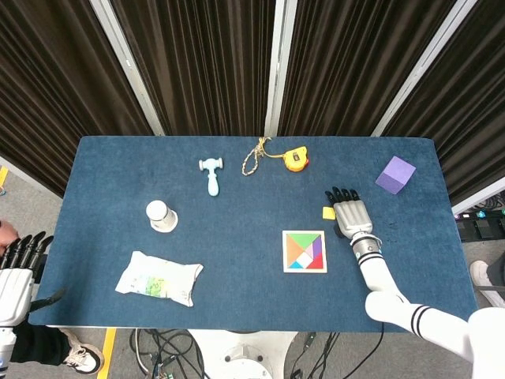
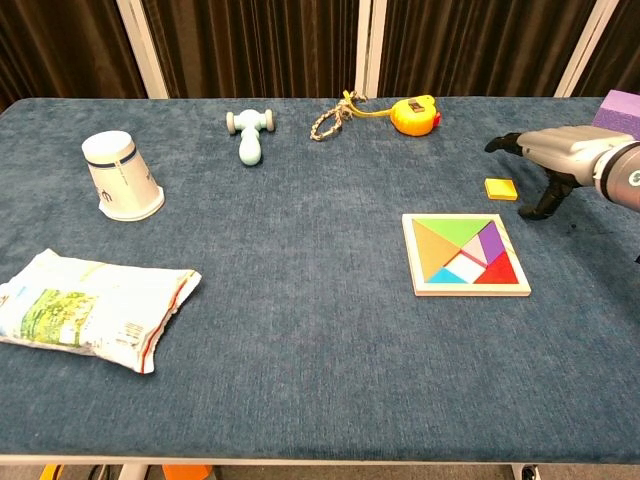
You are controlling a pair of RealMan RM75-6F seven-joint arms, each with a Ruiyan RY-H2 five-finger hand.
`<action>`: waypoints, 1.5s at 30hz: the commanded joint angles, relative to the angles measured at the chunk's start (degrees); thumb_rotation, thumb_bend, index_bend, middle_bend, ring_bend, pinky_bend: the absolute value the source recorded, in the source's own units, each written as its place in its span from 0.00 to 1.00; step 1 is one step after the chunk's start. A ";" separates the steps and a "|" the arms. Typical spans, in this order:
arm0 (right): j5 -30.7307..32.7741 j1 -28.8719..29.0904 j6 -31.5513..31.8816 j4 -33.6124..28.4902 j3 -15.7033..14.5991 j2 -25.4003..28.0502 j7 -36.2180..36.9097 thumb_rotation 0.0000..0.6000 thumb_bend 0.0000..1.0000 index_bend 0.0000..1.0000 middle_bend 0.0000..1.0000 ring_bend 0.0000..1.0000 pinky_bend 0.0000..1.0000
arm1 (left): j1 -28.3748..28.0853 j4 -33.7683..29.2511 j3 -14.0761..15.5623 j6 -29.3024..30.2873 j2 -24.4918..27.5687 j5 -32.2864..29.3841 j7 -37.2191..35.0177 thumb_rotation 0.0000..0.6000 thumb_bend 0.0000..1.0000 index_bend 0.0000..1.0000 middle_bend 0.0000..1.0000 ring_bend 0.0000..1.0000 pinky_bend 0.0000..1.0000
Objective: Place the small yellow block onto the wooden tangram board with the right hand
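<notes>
The small yellow block (image 2: 501,188) lies flat on the blue cloth just beyond the wooden tangram board (image 2: 465,254), and in the head view this block (image 1: 327,213) is partly covered by my right hand (image 1: 348,213). That right hand (image 2: 548,158) hovers over and just right of the block with fingers spread and nothing in it. The tangram board (image 1: 304,251) holds coloured pieces. My left hand (image 1: 17,272) hangs off the table's left edge, fingers apart, empty.
A purple cube (image 1: 394,174) sits at the far right. An orange tape measure (image 2: 414,115) with a rope (image 2: 328,119), a light blue toy hammer (image 2: 250,131), an upturned paper cup (image 2: 121,176) and a snack bag (image 2: 88,308) lie across the cloth.
</notes>
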 commanded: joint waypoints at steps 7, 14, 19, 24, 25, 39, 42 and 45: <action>-1.45 0.68 0.18 1.97 -0.24 -1.49 2.18 1.00 0.22 0.21 0.00 0.00 0.00 | 0.07 0.74 0.11 -0.38 -0.28 -0.33 -0.73 1.00 0.00 0.10 0.04 0.00 0.05; -0.62 0.71 0.48 1.92 -0.60 -1.03 1.78 1.00 0.22 0.34 0.00 0.00 0.00 | 0.10 1.20 0.19 -0.55 -0.46 -0.41 -1.12 1.00 0.00 0.10 0.04 0.00 0.05; -0.61 0.70 0.92 1.35 -0.66 -0.61 2.01 1.00 0.22 0.38 0.00 0.00 0.00 | 0.06 1.25 0.22 -0.67 -0.51 -0.37 -1.06 1.00 0.00 0.10 0.04 0.00 0.05; -1.21 0.45 1.70 0.96 -0.96 -0.27 2.30 1.00 0.22 0.44 0.00 0.00 0.00 | 0.01 1.17 0.25 -0.77 -0.52 -0.31 -0.95 1.00 0.00 0.10 0.04 0.00 0.05; -1.33 0.38 1.80 0.91 -1.03 -0.16 2.39 1.00 0.22 0.44 0.00 0.00 0.00 | -0.01 1.15 0.26 -0.83 -0.53 -0.33 -0.92 1.00 0.00 0.10 0.04 0.00 0.05; -11.74 -1.69 4.11 -8.12 -1.44 7.44 10.55 1.00 0.25 0.53 0.00 0.00 0.00 | -0.21 1.19 0.22 -1.36 -0.66 -0.61 -0.78 1.00 0.00 0.10 0.04 0.00 0.05; -18.17 -2.12 3.14 -12.44 -2.86 11.43 14.84 1.00 0.25 0.53 0.00 0.00 0.00 | -0.27 0.90 0.14 -1.26 -0.53 -0.50 -0.49 1.00 0.00 0.10 0.04 0.00 0.05; -24.94 -2.26 2.24 -15.28 -5.18 14.60 18.01 1.00 0.26 0.53 0.00 0.00 0.00 | -0.33 0.57 0.13 -1.20 -0.45 -0.36 -0.11 1.00 0.00 0.10 0.04 0.00 0.05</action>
